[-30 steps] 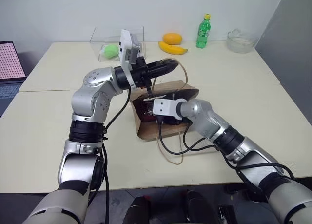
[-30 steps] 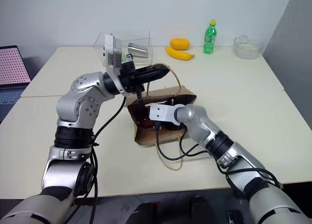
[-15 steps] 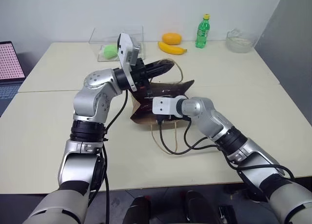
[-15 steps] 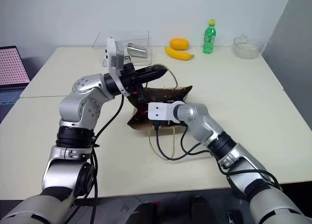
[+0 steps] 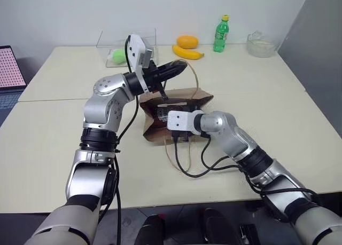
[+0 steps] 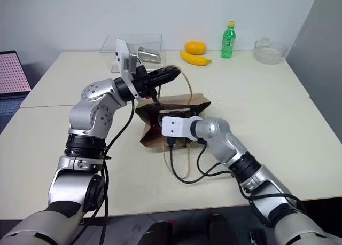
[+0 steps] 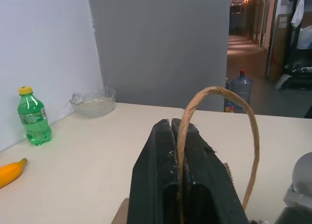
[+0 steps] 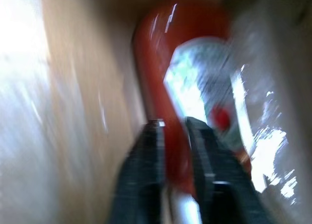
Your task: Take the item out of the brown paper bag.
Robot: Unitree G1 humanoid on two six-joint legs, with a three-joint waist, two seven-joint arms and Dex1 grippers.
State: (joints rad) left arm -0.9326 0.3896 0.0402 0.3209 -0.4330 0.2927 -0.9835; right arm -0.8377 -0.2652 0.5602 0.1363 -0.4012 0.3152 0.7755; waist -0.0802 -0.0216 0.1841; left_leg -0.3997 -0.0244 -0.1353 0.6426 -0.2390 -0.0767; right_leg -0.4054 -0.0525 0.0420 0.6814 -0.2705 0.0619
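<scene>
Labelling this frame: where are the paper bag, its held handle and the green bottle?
brown paper bag [image 5: 155, 132], left eye view, front side panel.
handle [image 7: 229, 92], left wrist view, top of loop.
green bottle [image 5: 221, 36], left eye view, body.

The right gripper [image 5: 160, 116] was hidden inside the brown paper bag [image 5: 184, 102]. The item [image 8: 195, 82] appeared blurred; grip contact could not be confirmed.

An office or lab: pale tables [image 5: 64, 143], laptop [image 5: 9, 74], grey partition [image 7: 161, 43], long lit corridor [image 7: 248, 33]
</scene>
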